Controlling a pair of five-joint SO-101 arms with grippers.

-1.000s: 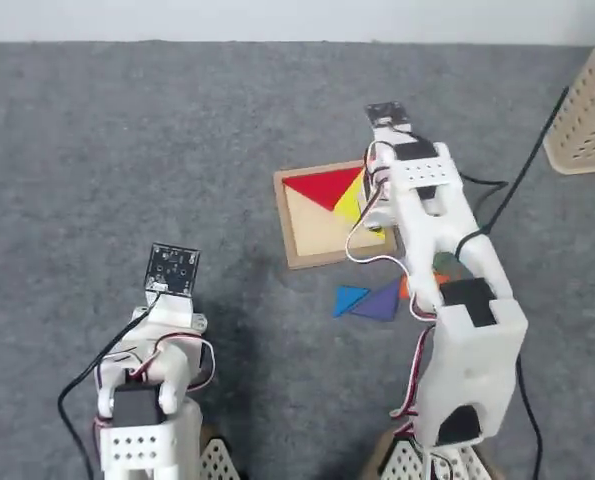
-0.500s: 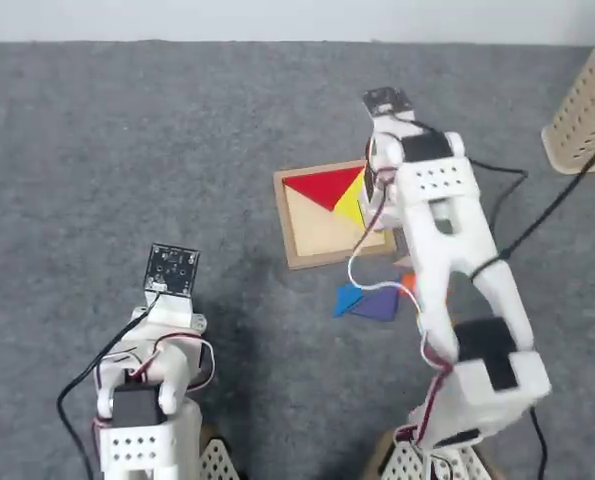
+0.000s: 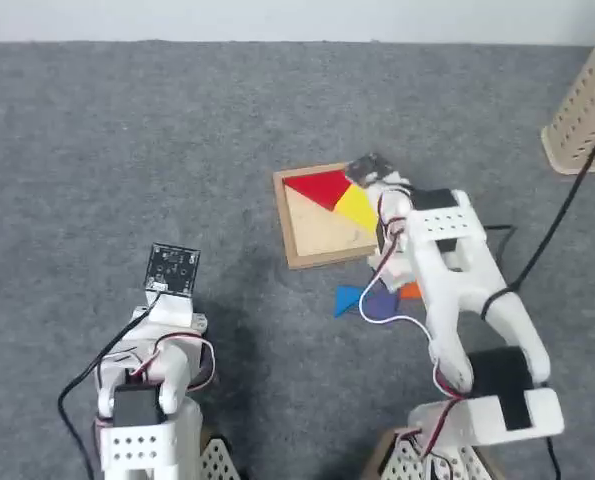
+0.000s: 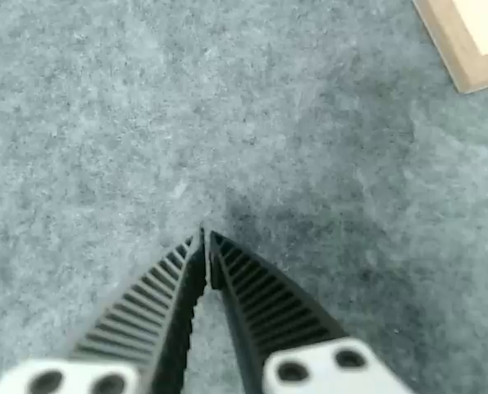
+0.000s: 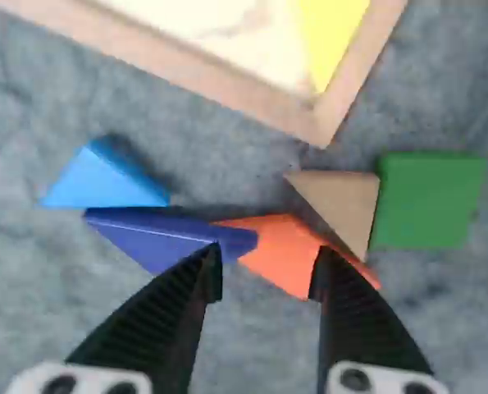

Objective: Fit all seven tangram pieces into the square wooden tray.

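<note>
Retreat from tray [image 3: 284,215] to orange piece [image 5: 285,250] | right jaws apart | left jaws closed

The grey-carpeted table [image 3: 127,130] is viewed from a fixed camera set high above the bases of the left arm [image 3: 142,400] and right arm [image 3: 457,290]. It is tilted down and forward, so the pale wall [image 3: 277,20] is taken in at the far edge. The left wrist camera is mounted just behind the left gripper [image 4: 204,240] and aimed along it at carpet from close range. A corner of the wooden tray [image 4: 461,49] is caught in it. The right wrist camera is held nearer still, behind the right gripper [image 5: 264,263]. The tray rim, blue triangle [image 5: 104,176] and orange piece [image 5: 289,246] are shared with the high view.
</note>
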